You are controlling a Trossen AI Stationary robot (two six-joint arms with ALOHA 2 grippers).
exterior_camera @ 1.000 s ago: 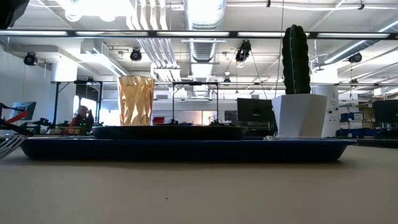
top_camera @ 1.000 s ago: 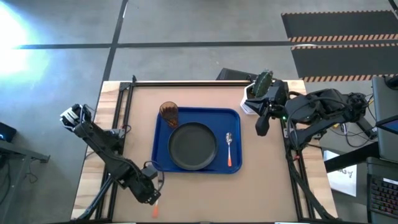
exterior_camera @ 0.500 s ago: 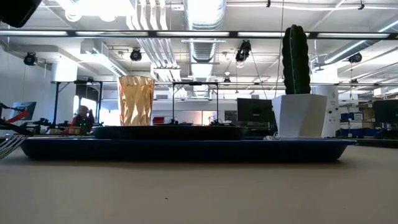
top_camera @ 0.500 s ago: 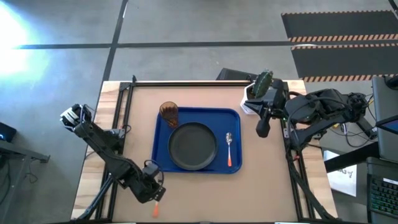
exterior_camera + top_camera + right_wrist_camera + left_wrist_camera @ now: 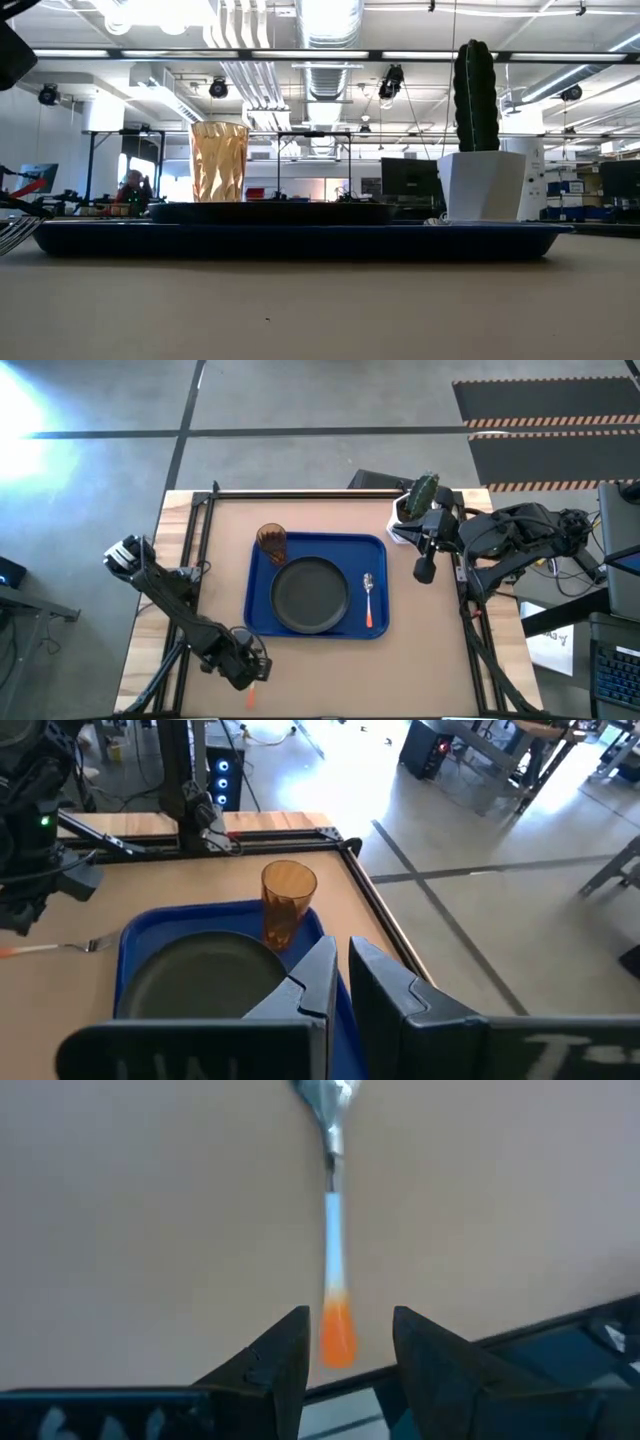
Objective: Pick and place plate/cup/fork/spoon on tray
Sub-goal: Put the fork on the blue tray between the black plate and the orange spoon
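Note:
The orange-handled fork [image 5: 335, 1230] lies flat on the bare table near its near edge, in front of the blue tray's left end; only the end of its handle shows in the high view [image 5: 250, 697]. My left gripper [image 5: 348, 1320] is open just above it, one finger on each side of the handle's free end, not touching. The black plate [image 5: 310, 595], the amber cup [image 5: 271, 540] and the spoon [image 5: 368, 600] rest on the tray. My right gripper [image 5: 424, 572] is shut and empty, right of the tray.
A white pot with a green cactus [image 5: 420, 495] stands at the table's far right, beside the right arm. Bare table lies left of and in front of the tray. The fork's tines show at the low view's left edge [image 5: 15, 235].
My left gripper has gone down over the fork's handle end, near the table's near edge. The fork has stayed where it was.

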